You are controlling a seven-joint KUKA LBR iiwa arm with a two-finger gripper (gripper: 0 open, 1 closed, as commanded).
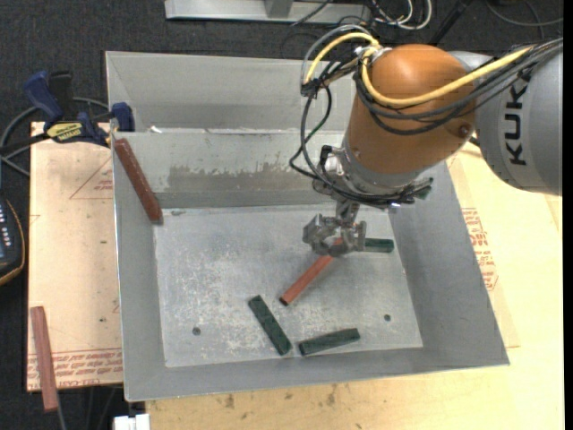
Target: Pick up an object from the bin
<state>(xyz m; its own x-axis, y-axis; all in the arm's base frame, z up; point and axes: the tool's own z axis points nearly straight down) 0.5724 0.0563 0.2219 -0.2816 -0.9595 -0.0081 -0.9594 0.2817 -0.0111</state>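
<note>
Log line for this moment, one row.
gripper low in bin | at upper end of reddish-brown stick | grasp unconfirmed | dark green stick beside it

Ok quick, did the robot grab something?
Gripper: cannot be told; it is low in the bin, right at the upper end of the red-brown stick.

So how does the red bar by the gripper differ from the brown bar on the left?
The red bar lies flat on the bin floor, one end at the gripper; the brown bar leans against the left wall. The red bar is brighter and looks shorter than the brown bar. Both are slim, straight sticks.
</note>
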